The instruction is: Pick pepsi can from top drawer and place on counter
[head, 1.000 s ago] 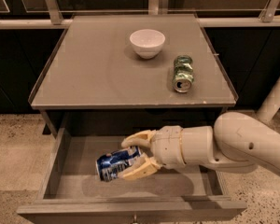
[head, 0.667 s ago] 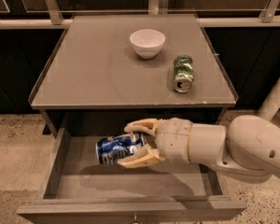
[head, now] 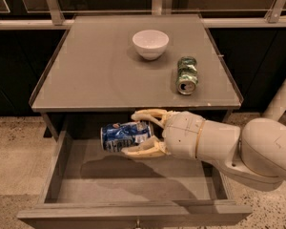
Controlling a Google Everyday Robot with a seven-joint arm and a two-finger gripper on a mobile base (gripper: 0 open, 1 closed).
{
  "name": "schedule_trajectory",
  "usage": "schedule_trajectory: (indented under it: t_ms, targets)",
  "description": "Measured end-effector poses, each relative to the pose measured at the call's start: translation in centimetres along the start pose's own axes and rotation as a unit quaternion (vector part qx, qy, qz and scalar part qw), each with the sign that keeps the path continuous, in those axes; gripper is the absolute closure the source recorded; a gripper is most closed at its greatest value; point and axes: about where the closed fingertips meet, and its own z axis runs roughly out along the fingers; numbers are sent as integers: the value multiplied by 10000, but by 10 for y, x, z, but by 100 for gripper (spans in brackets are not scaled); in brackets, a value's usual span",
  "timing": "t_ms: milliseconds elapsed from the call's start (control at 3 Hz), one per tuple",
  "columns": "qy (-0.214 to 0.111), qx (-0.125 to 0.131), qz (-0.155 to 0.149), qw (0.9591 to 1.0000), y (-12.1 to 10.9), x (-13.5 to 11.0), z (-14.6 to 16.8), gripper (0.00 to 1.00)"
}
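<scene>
Can [head: 125,136], dark blue with white markings and a silver end, is hanging sideways at frame centre, above the open drawer [head: 133,187] and just below the counter [head: 100,73] edge. Gripper [head: 132,133], reaching in from the right, is pinching it between its two fingers.

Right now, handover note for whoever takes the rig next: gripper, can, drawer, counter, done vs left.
Gripper: shut on the pepsi can, over the open top drawer, just below the front edge of the counter.
Can: on its side, held clear of the drawer floor.
Done: grasp and lift.
Left: raise it past the edge and set it on the counter, away from the white bowl and green can.
</scene>
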Motion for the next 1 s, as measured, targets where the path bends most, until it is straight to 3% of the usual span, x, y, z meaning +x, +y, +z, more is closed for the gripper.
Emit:
schedule_trajectory:
  t_ms: [333, 1000]
  targets:
    - [-43, -126, -235, 9996, -15, -14, 13, 100]
    - [-24, -451, -886, 9950, -76, -54, 60, 100]
